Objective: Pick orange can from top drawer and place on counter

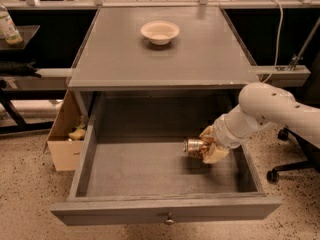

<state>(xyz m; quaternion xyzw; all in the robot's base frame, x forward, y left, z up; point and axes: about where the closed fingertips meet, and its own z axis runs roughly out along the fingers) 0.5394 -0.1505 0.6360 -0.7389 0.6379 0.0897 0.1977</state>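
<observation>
The top drawer (165, 211) is pulled wide open below the counter (165, 54). The orange can (193, 146) lies on its side in the right half of the drawer, its silver end facing left. My gripper (207, 145) reaches in from the right on the white arm, and its cream fingers (216, 155) sit above and below the can, shut on it. The can looks held just off the drawer floor. The can's right end is hidden by the gripper.
A cream-white bowl (160, 32) stands at the back middle of the counter. A tan cardboard box (67, 134) sits on the floor left of the drawer. A dark side table with a bottle (9, 29) is at the far left. An office chair base (285, 171) is at the right.
</observation>
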